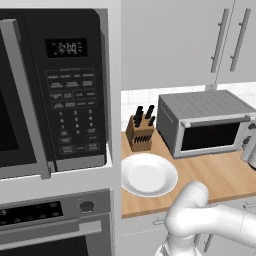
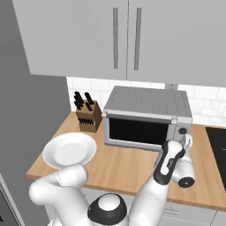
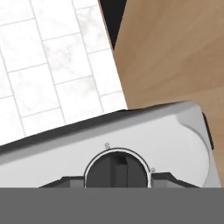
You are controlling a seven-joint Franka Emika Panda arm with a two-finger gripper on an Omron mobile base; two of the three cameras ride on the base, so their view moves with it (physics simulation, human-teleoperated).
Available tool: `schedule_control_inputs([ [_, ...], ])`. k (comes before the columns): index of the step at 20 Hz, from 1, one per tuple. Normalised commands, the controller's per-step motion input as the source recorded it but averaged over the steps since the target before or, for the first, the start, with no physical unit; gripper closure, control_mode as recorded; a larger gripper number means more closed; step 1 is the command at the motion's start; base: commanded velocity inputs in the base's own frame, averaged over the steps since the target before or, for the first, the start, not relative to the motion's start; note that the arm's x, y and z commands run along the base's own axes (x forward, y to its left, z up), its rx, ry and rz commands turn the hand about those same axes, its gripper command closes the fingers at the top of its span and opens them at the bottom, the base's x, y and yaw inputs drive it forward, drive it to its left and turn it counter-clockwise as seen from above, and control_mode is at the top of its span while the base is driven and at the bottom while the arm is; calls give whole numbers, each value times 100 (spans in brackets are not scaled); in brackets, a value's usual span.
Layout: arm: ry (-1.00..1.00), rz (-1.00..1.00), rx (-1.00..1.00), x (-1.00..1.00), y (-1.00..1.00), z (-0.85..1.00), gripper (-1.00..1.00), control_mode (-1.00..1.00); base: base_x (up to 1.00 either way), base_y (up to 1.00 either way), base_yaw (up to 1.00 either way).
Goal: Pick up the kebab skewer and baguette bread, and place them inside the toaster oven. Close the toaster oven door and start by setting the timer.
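Right base view puts the toaster oven [image 2: 148, 118] on the wooden counter [image 2: 119, 165], long axis running left to right along the tiled back wall [image 2: 207, 106], its dark glass front facing me. I see the toaster oven door [image 2: 140, 131] shut flat against the box, silver bar handle along its top edge. The gripper [image 2: 187, 142] sits at the oven's right front corner, against the control strip beside the door. From the hand view I get a dark round knob [image 3: 117, 171] with a pale ring, set in the grey face of the oven, very close to the camera; I cannot tell from it whether the jaws are spread or pinched on the knob, since the fingertips are not distinguishable. Left of the oven stands a knife block [image 2: 88, 115], and nearer the front edge lies a white plate [image 2: 69, 150]. Left base view adds the black microwave [image 1: 52, 90] in the tall unit well to the left.
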Motion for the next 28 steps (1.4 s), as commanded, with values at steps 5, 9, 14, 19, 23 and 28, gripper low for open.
schedule_control_inputs([
  [5,5,0,25,0,0,0,100,-100,0,0,0],
  [9,7,0,26,4,0,0,100,-100,0,0,0],
  [14,11,-6,28,10,0,0,100,-100,0,0,0],
  [19,11,-11,33,4,0,0,100,-100,0,0,0],
  [23,9,-11,39,0,-2,0,100,-100,0,0,0],
  [28,7,-11,43,5,-4,3,100,-100,0,0,0],
])
